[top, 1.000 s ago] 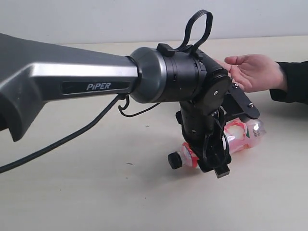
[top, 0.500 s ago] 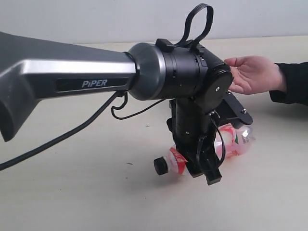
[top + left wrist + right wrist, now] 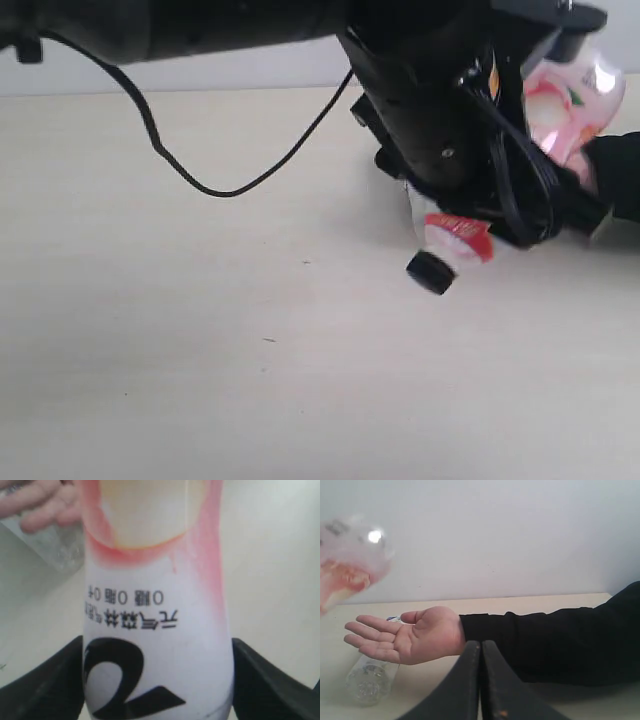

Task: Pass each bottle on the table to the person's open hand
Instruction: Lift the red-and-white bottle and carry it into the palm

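Observation:
The pink-red bottle (image 3: pixel 455 235) with the black cap (image 3: pixel 430 272) hangs tilted above the table (image 3: pixel 200 350), cap pointing down. My left gripper (image 3: pixel 157 690) is shut on its white-and-pink body (image 3: pixel 155 630), one black finger (image 3: pixel 45 690) on each side. The person's open hand (image 3: pixel 412 637) is held palm up above the table, and the pink bottle (image 3: pixel 347 565) hovers blurred just beside and above it. My right gripper (image 3: pixel 481 647) is shut on nothing, pointing at the wrist. The other bottles are out of view except one clear bottle.
A clear bottle (image 3: pixel 367 680) lies on the table under the hand's fingers (image 3: pixel 47 505), also seen as a clear bottle (image 3: pixel 52 545) in the left wrist view. The black sleeve (image 3: pixel 622 175) crosses the right side. A cable (image 3: pixel 220 190) hangs from the left arm.
The left arm has lifted the pink-red bottle off the table and carried it up and right toward the hand. The bottle now tilts cap down.

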Robot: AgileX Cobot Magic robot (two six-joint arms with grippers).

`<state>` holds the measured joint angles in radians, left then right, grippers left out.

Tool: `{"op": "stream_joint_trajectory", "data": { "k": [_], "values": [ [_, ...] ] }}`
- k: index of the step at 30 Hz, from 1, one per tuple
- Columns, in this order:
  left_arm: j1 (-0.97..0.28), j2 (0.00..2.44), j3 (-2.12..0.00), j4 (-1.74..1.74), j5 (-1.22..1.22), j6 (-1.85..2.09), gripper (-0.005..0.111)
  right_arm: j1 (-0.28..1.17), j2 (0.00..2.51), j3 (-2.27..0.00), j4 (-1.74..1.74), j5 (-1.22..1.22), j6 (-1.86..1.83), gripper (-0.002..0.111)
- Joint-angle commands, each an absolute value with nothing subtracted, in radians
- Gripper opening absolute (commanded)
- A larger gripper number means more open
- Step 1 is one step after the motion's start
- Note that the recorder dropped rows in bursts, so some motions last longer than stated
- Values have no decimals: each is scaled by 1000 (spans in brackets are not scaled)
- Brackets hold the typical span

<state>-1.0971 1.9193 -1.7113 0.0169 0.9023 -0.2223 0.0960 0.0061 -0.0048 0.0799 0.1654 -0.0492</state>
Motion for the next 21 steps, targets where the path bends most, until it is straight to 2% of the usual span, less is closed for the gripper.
{"op": "stream_joint_trajectory", "data": {
  "k": [1, 8, 13, 16, 21],
  "values": [
    [-1085, 1891, -1712, 18, 729, -424, 0, 93, 0, 0, 80, 156, -50, 0],
    [-1054, 1919, -1712, 0, 503, -647, 0, 93, 0, 0, 80, 156, -50, 0],
    [-1003, 1971, -1722, -147, 394, -691, 0, 93, 0, 0, 80, 156, -50, 0],
    [-975, 2019, -1753, -260, 398, -643, 0, 93, 0, 0, 80, 156, -50, 0],
    [-941, 2160, -1858, -677, 432, -356, 0, 93, 0, 0, 79, 156, -50, 0]
  ]
}}
